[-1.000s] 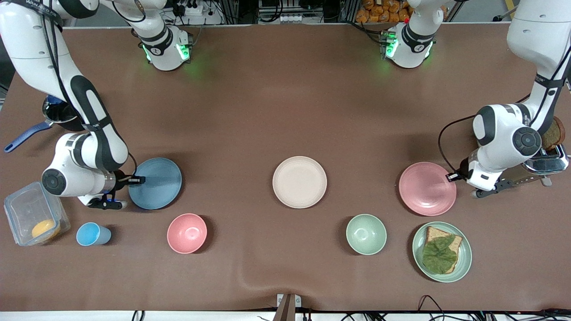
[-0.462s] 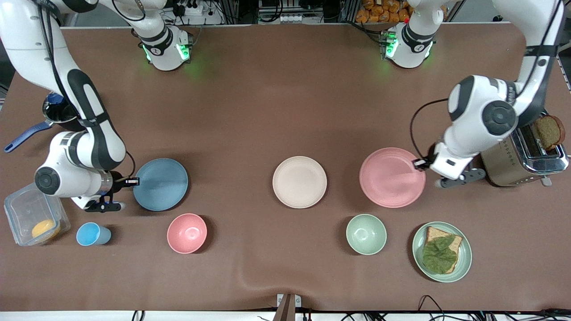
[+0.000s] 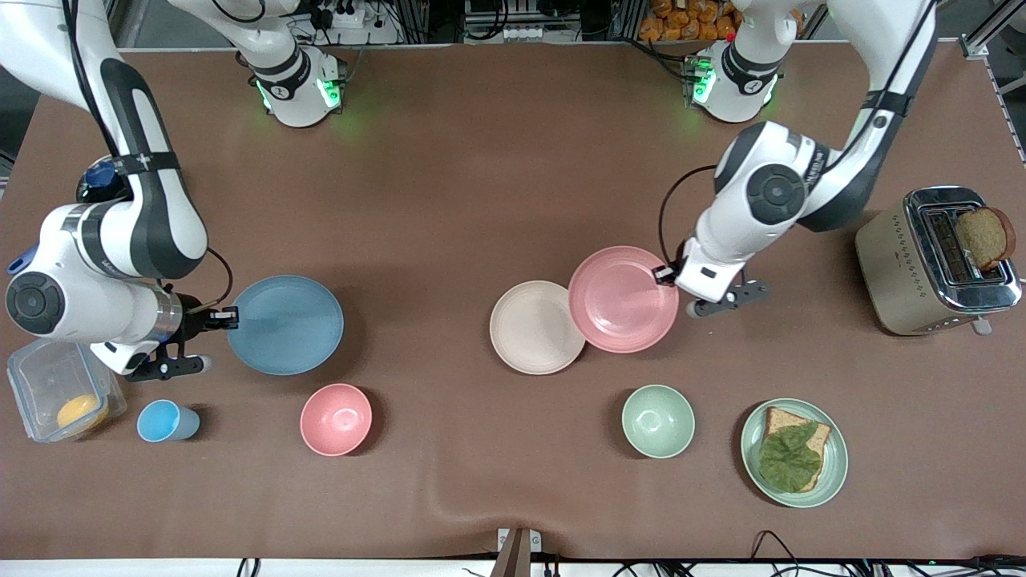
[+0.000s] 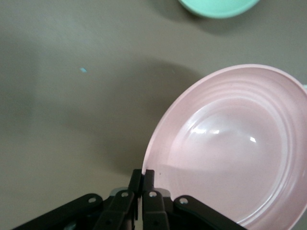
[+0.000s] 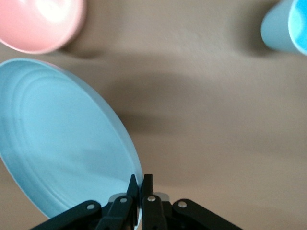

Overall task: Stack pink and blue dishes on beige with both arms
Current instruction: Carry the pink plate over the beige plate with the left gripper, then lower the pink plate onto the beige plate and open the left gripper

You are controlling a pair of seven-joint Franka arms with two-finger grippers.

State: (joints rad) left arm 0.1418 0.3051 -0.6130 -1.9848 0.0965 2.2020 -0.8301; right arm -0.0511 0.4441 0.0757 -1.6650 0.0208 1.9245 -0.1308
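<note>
In the last second both plates have come off the table. The left gripper (image 3: 665,275), jaws pinched on the pink plate's (image 3: 623,299) rim, has carried it across, so its leading edge now overlaps the beige plate (image 3: 533,328); I'd guess centring and lowering comes next. The right gripper (image 3: 228,317), clamped on the blue plate's (image 3: 285,324) rim, has only just lifted it. Bare table lies ahead of those jaws up to the beige plate, with the pink bowl (image 3: 336,419) off to one side.
</note>
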